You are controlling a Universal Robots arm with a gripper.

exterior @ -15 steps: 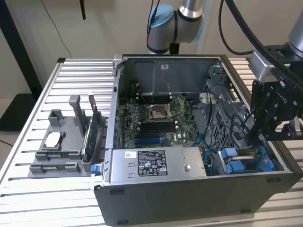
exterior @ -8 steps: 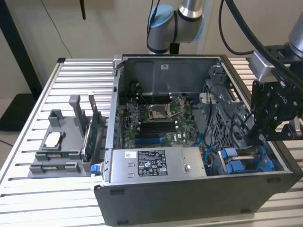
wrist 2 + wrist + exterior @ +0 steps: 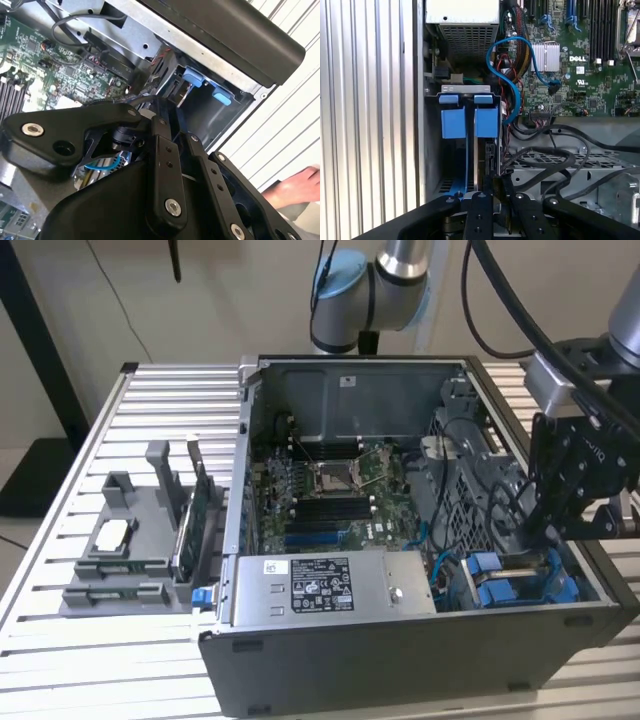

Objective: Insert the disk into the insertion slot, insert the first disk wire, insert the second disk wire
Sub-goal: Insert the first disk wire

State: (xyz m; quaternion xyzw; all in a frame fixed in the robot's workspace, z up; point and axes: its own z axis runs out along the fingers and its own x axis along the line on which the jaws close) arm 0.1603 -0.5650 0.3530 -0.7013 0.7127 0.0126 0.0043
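Note:
In the exterior view my black gripper [image 3: 552, 532] reaches down into the open computer case, over the grey drive cage [image 3: 470, 530] at the exterior view's right. Two blue carrier handles [image 3: 454, 120] [image 3: 486, 120] stand side by side at the cage mouth. Under the second handle, the dark end of the disk [image 3: 488, 152] sits inside the insertion slot [image 3: 492, 131]. My gripper [image 3: 495, 183] hangs right at that end with its fingers [image 3: 481, 200] close together. A black disk wire [image 3: 540, 152] loops from the cage top to the fingertips. The gripper [image 3: 162, 107] also appears in the second wrist view.
A blue data cable [image 3: 512, 75] curves from the motherboard [image 3: 585, 55] toward the cage. The power supply [image 3: 320, 585] fills the case front. A grey fixture [image 3: 125, 550] with parts stands on the slatted table at the exterior view's left. A person's hand [image 3: 295, 190] rests outside the case.

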